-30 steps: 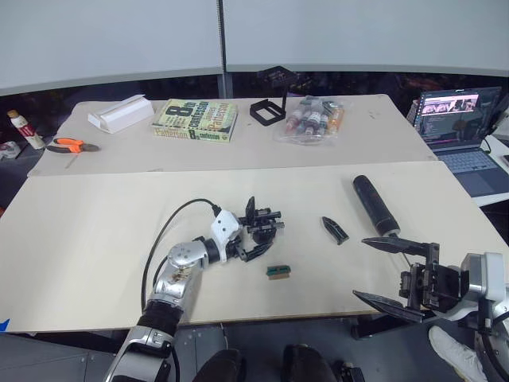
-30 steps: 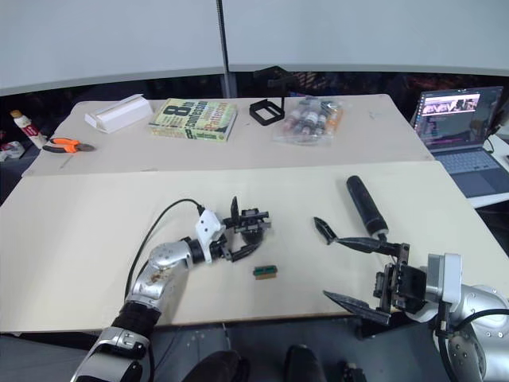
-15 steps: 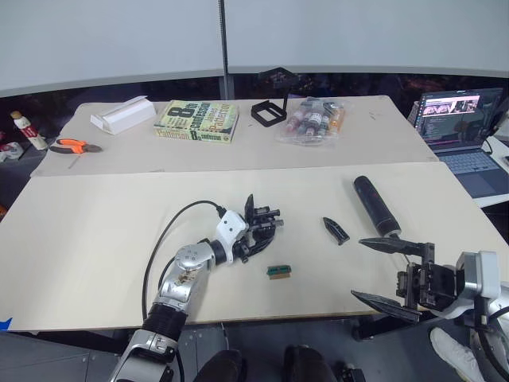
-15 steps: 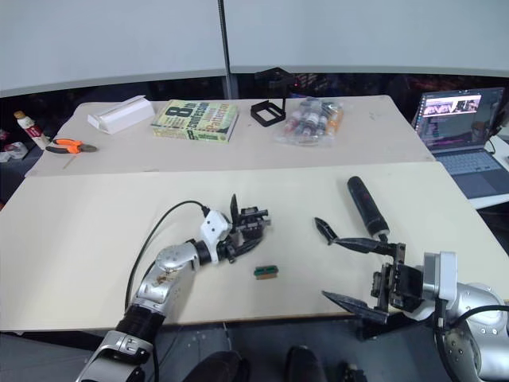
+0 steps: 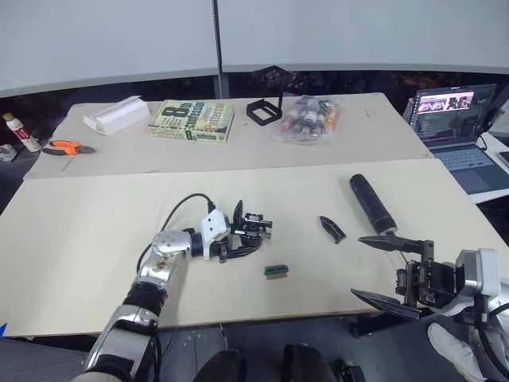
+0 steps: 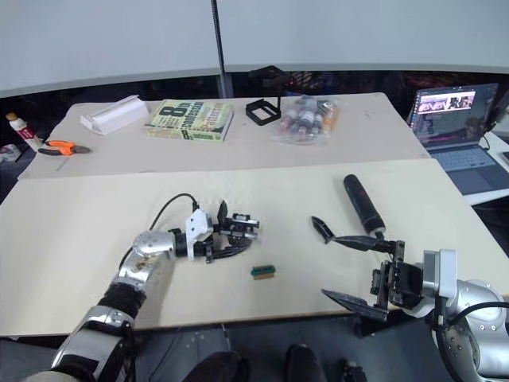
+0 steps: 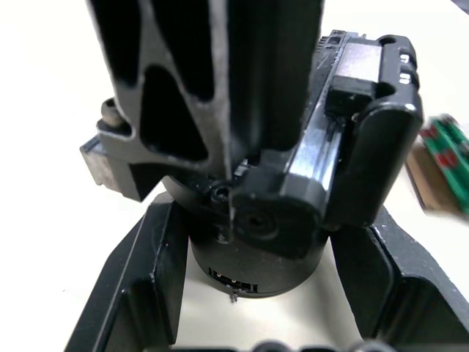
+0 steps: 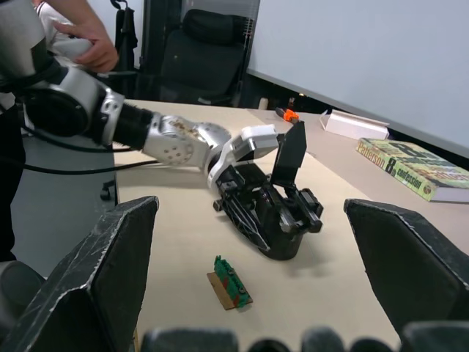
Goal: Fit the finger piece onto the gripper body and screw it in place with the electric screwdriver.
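Two pale tabletops (image 5: 95,239) stand one behind the other in front of a white wall. On the near one, a little left of the middle, the gripper body (image 5: 253,229) rests on the surface, and the left gripper (image 5: 235,236) is closed around it, one finger above and one finger below. In the left wrist view the black ridged block (image 7: 293,169) sits tightly between the two fingers (image 7: 139,286). Just beside it, toward the front edge, lies a tiny green block (image 5: 276,271). To the right of the gripper body, apart from it, lies the finger piece (image 5: 332,228), alone on the table. Further right lies the electric screwdriver (image 5: 371,202), its nose pointing to the front edge. The right gripper (image 5: 390,270) hovers at the front right corner, near the screwdriver's nose, with its claw spread wide and holding nothing. On the far table are a white box (image 5: 115,114), a book (image 5: 192,121), a square black frame (image 5: 263,111), a bag of small bottles (image 5: 310,118) and orange-handled pliers (image 5: 67,147). At far right stands an open laptop (image 5: 453,119).
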Controlling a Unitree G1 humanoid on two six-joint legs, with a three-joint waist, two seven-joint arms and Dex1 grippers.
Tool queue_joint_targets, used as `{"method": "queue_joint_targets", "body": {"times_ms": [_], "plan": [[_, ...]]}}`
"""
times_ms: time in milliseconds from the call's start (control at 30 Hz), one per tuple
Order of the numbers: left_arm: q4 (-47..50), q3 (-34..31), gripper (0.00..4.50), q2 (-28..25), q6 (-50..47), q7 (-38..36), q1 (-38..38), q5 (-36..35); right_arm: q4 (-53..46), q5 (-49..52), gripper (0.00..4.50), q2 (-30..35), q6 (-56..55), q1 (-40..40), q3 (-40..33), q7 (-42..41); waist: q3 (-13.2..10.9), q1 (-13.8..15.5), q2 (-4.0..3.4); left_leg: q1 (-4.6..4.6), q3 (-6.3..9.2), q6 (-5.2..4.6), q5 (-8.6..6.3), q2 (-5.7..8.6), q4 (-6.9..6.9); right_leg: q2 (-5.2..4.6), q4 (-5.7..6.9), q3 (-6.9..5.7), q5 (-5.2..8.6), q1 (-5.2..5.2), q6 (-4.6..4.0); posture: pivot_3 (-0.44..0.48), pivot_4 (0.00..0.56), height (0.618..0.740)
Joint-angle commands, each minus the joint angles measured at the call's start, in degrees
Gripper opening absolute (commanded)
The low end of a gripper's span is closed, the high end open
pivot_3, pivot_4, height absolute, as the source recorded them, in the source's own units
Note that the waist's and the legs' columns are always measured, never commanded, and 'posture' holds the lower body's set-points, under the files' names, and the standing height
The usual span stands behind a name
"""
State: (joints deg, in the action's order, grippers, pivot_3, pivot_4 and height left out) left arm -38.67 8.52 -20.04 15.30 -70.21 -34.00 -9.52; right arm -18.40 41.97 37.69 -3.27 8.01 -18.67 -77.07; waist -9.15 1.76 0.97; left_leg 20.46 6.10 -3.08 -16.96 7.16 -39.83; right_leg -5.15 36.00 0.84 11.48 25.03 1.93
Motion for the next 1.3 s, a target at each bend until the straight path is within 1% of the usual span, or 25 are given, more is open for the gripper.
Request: {"method": "queue_joint_targets", "body": {"times_ms": [33, 167, 300, 333, 367, 400, 433, 567, 667, 733, 833, 900, 1000, 1133, 1233, 1300], "plan": [[-6.4, -0.5, 2.31, -0.1, 5.0, -4.4, -4.6, 0.0, -4.0, 2.3, 4.50, 1.0, 2.2, 1.4, -0.2, 0.5, 0.0, 0.1, 0.01, 0.04, 0.00, 0.00, 0.00, 0.00, -0.02, 0.00, -0.02, -0.01, 0.00, 0.03, 0.00, 0.000, 0.150, 0.740], [-11.9, -0.7, 2.31, 0.5, 7.1, -5.4, -6.6, 0.9, -4.8, 2.3, 4.50, 1.0, 2.9, 2.0, -0.9, 0.8, 0.0, 0.2, 0.01, 0.06, 0.00, -0.01, -0.01, 0.00, -0.02, -0.01, -0.01, 0.01, -0.01, 0.04, 0.01, 0.000, 0.150, 0.740], [-12.1, -2.1, 2.31, 1.2, 4.4, -5.5, -6.0, -0.7, -4.8, 2.3, 4.50, 1.2, 3.0, 2.1, -1.1, 1.0, 0.0, 0.3, 0.01, 0.04, 0.00, -0.04, -0.02, -0.01, -0.02, 0.00, 0.00, 0.01, -0.01, 0.02, 0.01, 0.000, 0.150, 0.740], [-11.1, -2.5, 3.37, 1.3, 3.6, -5.7, -5.5, -1.2, -4.7, 2.3, 4.50, 1.2, 3.0, 2.1, -1.2, 0.9, 0.0, 0.3, 0.01, 0.04, 0.00, -0.05, -0.03, -0.01, -0.02, 0.00, 0.01, 0.02, -0.01, 0.02, 0.01, 0.000, 0.150, 0.740], [-10.3, -2.8, 3.66, 1.2, 3.3, -5.5, -5.0, -1.3, -4.7, 2.3, 4.50, 1.1, 2.9, 2.2, -1.2, 0.8, 0.0, 0.3, 0.01, 0.04, 0.00, -0.05, -0.03, 0.00, -0.03, 0.00, 0.01, 0.01, -0.01, 0.02, 0.01, 0.000, 0.150, 0.740], [-8.9, -3.1, 4.16, 0.9, 2.9, -5.4, -4.0, -1.7, -4.6, 2.3, 4.50, 1.1, 2.9, 2.3, -1.2, 0.8, 0.0, 0.3, 0.01, 0.04, 0.00, -0.05, -0.03, 0.00, -0.03, 0.00, 0.01, 0.02, -0.01, 0.02, 0.01, 0.000, 0.150, 0.740], [-7.3, -3.5, 4.48, 0.6, 2.7, -5.0, -2.9, -1.8, -4.5, 2.3, 4.50, 1.1, 2.9, 2.4, -1.2, 0.7, 0.0, 0.3, 0.01, 0.04, 0.00, -0.05, -0.03, -0.01, -0.02, 0.00, 0.01, 0.02, -0.01, 0.03, 0.01, 0.000, 0.150, 0.740], [0.5, -4.7, 4.48, -1.4, 0.1, -4.0, 2.9, -3.1, -3.9, 2.3, 4.50, 1.1, 3.0, 2.6, -0.9, 0.0, 0.0, -0.3, 0.00, 0.03, 0.00, -0.04, -0.03, -0.02, -0.01, 0.00, 0.02, 0.07, -0.01, 0.05, 0.01, 0.000, 0.150, 0.740], [10.0, -4.6, 4.48, -2.9, -3.2, -2.0, 9.0, -3.4, -3.1, 2.2, 4.50, 1.1, 3.1, 2.0, -0.5, -0.5, 0.0, -0.9, -0.02, -0.04, 0.00, -0.05, -0.03, -0.04, 0.04, 0.01, 0.03, 0.09, 0.00, 0.02, 0.01, 0.000, 0.150, 0.740], [16.5, -5.1, 4.48, -3.1, -6.0, 1.5, 12.9, -3.8, -2.4, 2.1, 4.50, 1.2, 3.2, 1.4, -0.3, -0.8, 0.0, -1.0, -0.03, -0.06, 0.00, -0.05, -0.04, -0.05, 0.05, 0.01, 0.03, 0.11, 0.00, 0.00, 0.01, 0.000, 0.150, 0.740], [24.0, -5.9, 4.48, -2.2, -10.1, 10.1, 17.1, -2.0, -1.7, 2.1, 4.50, 1.3, 3.3, 0.7, -0.1, -1.2, 0.0, -0.9, -0.03, -0.07, 0.00, -0.11, -0.07, -0.04, 0.05, 0.00, 0.01, 0.12, 0.00, -0.01, 0.01, 0.000, 0.150, 0.740], [28.0, -4.5, 4.48, -2.0, -11.4, 12.5, 19.6, -0.5, -1.3, 2.0, 4.50, 1.5, 3.3, 0.5, 0.3, -1.8, 0.0, -0.7, -0.03, -0.07, 0.00, -0.11, -0.07, -0.03, 0.04, 0.00, 0.00, 0.09, 0.00, -0.03, 0.01, 0.000, 0.150, 0.740], [33.0, -4.5, 4.48, 0.0, -16.2, 18.5, 21.2, -0.7, -0.8, 1.9, 4.50, 1.6, 3.5, -0.3, 0.8, -2.2, 0.0, -0.4, -0.03, -0.12, 0.00, -0.11, -0.08, -0.04, 0.04, 0.00, 0.00, 0.10, 0.00, -0.08, 0.01, 0.000, 0.150, 0.740], [40.0, -3.0, 4.48, 4.7, -24.6, 26.8, 23.4, -0.5, -0.4, 1.8, 4.50, 1.5, 3.8, -1.6, 1.4, -2.0, 0.0, 0.0, -0.03, -0.11, 0.00, -0.12, -0.08, -0.03, 0.02, -0.01, 0.00, 0.08, 0.00, -0.09, 0.02, 0.000, 0.150, 0.740], [42.5, -1.8, 4.48, 7.1, -28.1, 31.2, 24.2, 0.4, -0.6, 1.8, 4.50, 1.5, 4.0, -2.0, 1.6, -1.8, 0.0, 0.4, -0.02, -0.11, 0.00, -0.09, -0.06, -0.03, 0.03, 0.00, -0.01, 0.09, 0.00, -0.09, 0.02, 0.000, 0.150, 0.740], [42.8, -1.0, 4.48, 8.0, -29.0, 34.7, 24.3, 2.7, -0.6, 1.8, 4.50, 1.4, 4.1, -2.3, 1.8, -1.6, 0.0, 0.4, -0.02, -0.11, -0.01, -0.08, -0.06, -0.04, 0.03, 0.00, -0.01, 0.10, 0.00, -0.09, 0.02, 0.000, 0.150, 0.740]]}}
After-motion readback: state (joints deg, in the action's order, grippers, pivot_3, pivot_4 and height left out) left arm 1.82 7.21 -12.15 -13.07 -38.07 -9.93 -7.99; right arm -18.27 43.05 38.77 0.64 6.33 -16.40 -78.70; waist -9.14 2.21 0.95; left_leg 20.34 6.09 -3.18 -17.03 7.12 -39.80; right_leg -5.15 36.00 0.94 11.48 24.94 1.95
